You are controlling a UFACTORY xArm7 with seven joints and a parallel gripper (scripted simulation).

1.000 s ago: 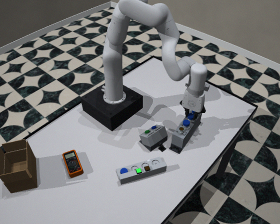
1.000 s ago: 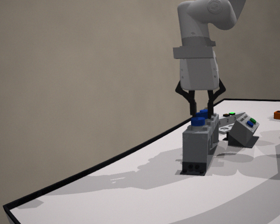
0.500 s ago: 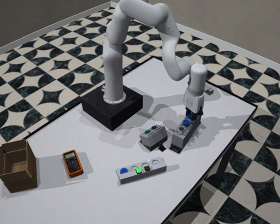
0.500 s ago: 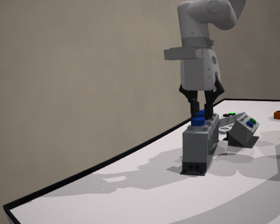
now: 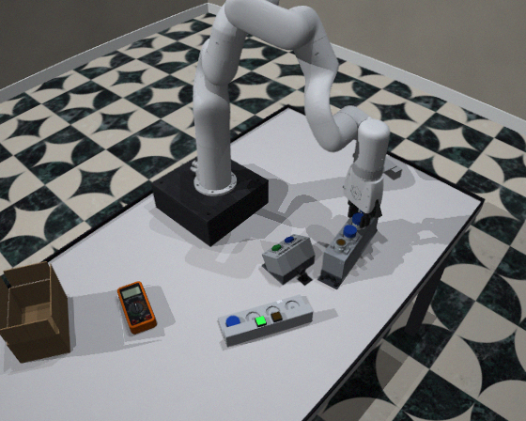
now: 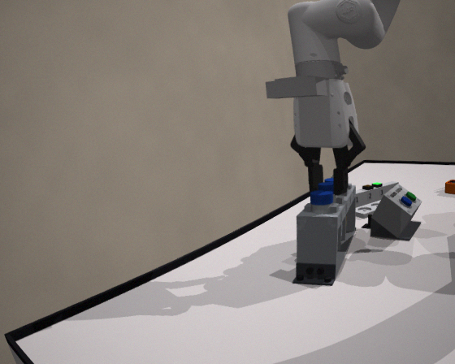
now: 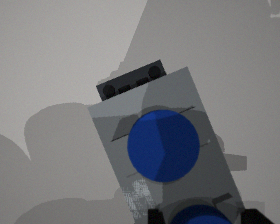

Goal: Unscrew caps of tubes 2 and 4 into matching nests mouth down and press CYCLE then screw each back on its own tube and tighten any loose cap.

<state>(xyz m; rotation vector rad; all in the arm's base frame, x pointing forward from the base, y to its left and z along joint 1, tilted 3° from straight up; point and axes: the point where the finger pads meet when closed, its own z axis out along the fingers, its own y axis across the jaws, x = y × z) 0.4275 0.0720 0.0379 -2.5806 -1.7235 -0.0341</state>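
Observation:
The grey decapping station (image 5: 347, 251) stands at the table's right. The tube at its near end (image 5: 341, 242) is open and shows amber inside. The following tube has a blue cap (image 5: 349, 230). My gripper (image 6: 327, 183) stands upright over the station, open, with a finger on each side of the blue cap of the third tube from that end (image 6: 326, 186), which sits on its tube; it also shows in the wrist view (image 7: 198, 216). The end tube's cap (image 7: 163, 145) is on. One blue cap (image 5: 232, 320) lies in the left end nest of the cap tray (image 5: 265, 319). The green lamp (image 5: 260, 320) is lit.
The key housing (image 5: 288, 256) with the green key (image 5: 276, 247) and blue key (image 5: 289, 240) stands just left of the station. An orange multimeter (image 5: 136, 307) and an open cardboard box (image 5: 32, 312) are at the left. The black arm base (image 5: 210, 199) is behind.

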